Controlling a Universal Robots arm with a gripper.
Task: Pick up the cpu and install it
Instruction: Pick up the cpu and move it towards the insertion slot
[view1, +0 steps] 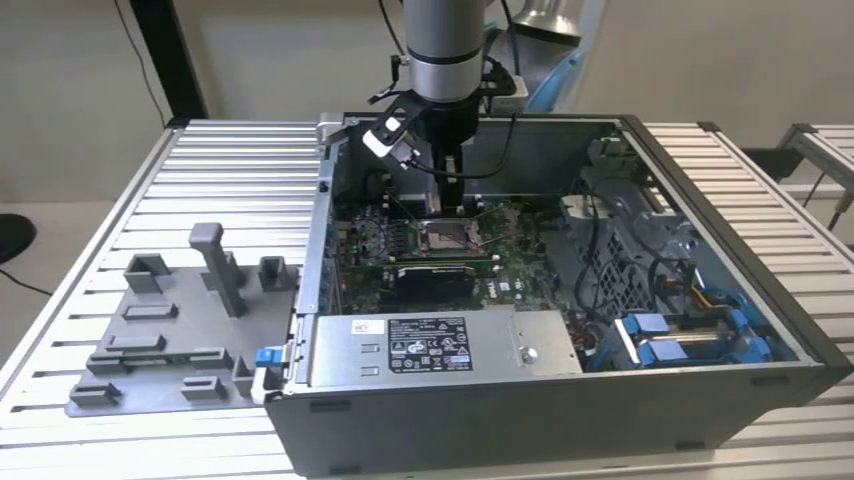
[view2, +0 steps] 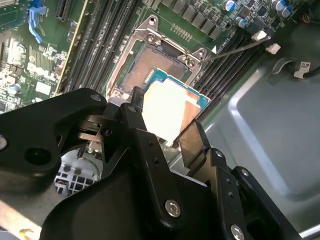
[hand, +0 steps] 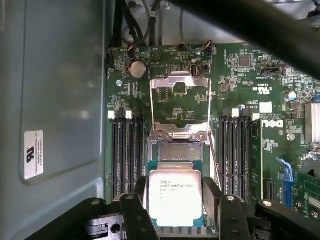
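Gripped cpu (hand: 175, 196) above the socket (hand: 177, 149)
The tool (view2: 164, 114) is clamped on two opposite edges of the cpu, whose pale metal top faces the wrist cameras. The cpu hangs just over the socket's open frame, not yet seated; the hinged plate (hand: 180, 94) lies flipped open beyond the socket.

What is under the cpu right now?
The open socket frame lies below the cpu, which the tool holds. The cpu hides part of the socket.

Plain beige wall (view1: 267, 50), ribbed aluminium table (view1: 227, 180), black upright post (view1: 174, 55) behind, even light
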